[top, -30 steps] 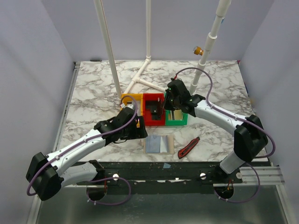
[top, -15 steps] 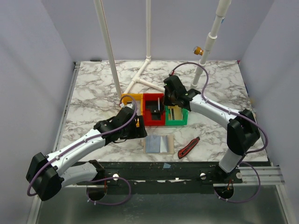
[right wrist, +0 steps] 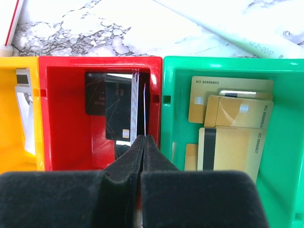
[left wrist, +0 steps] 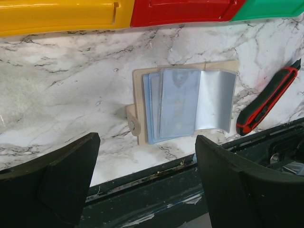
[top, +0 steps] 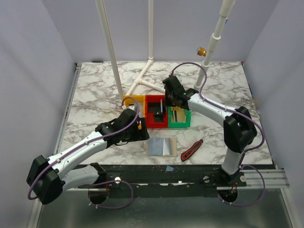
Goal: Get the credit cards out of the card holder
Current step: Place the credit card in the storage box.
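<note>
Your right gripper [right wrist: 142, 140] pinches what looks like an edge-on card [right wrist: 135, 99] over the red bin [right wrist: 66, 118]. Your left gripper [left wrist: 147, 142] gapes wide; card holder [left wrist: 185, 102] lies open at its 12 o'clock, pocket contents unclear.

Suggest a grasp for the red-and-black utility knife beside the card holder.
Pinch the utility knife mid-handle, across its narrow width, coming straight down. It lies flat on the marble table, long, slim and diagonal, so turn the jaws square to its long axis. It sits right of the card holder, so the right arm likely suits.
</note>
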{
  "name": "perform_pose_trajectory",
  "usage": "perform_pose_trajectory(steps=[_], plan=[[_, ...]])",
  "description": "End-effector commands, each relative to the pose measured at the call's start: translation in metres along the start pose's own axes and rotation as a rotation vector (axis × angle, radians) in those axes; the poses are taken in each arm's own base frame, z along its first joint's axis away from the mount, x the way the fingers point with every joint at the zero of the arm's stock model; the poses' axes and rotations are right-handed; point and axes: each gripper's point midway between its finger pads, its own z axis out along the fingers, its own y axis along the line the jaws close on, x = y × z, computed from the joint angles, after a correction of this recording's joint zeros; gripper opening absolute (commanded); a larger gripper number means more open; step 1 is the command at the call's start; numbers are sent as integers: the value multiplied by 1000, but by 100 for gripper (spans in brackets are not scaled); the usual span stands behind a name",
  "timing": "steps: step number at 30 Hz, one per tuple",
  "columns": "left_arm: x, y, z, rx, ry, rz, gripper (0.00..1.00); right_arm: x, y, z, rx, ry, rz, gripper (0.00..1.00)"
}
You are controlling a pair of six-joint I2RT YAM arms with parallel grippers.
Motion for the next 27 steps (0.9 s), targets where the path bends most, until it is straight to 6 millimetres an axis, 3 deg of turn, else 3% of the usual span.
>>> perform_pose_trajectory(steps=[1, 5, 9, 13, 20, 23, 27], plan=[[1, 2, 2, -2, 6, 12, 84, -9, -4, 6, 43, -22, -18, 1], [0, 2, 1, -1, 7, 16, 84, -10, -2, 10, 42, -21, -19, 3], [0, 2, 0, -1, 5, 15, 84, -13, 1, 8, 32, -28, -16, 34], [1, 1, 0, 1, 7, 11, 84, -21, 6, -4, 0, -46, -10, 48], [0, -1, 0, 8, 9, 12, 84, -28, 14, -44, -89, -55, 17, 52], [-1, -3, 0, 13, 9, 11, 84, -16, 12, -60, -126, -32, 33, 52], [0, -3, 1, 15, 15, 11, 84, 19, 9, -79, -159, 16, 42, 52]])
